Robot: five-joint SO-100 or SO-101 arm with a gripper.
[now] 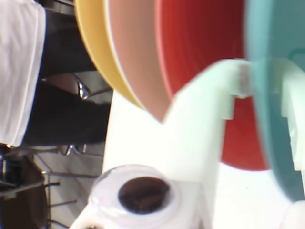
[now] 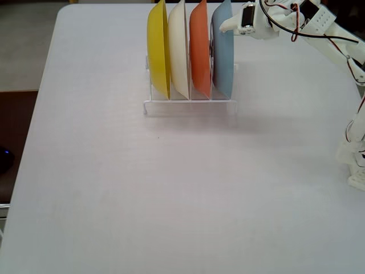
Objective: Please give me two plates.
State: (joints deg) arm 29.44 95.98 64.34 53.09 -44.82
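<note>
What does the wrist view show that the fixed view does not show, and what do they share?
Only the wrist view shows the claw close up, one finger on each side of the light blue plate, and a person in a white shirt in the background. Only the fixed view shows the white wire rack, the whole white table and the arm. Both show four upright plates in a row: yellow plate, cream-white plate, orange plate, light blue plate.

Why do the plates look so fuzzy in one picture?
In the wrist view the camera sits very close, so the orange plate, light blue plate and white fingers blur and glare pale; in the fixed view the plates in the white wire rack look sharp under even light.
</note>
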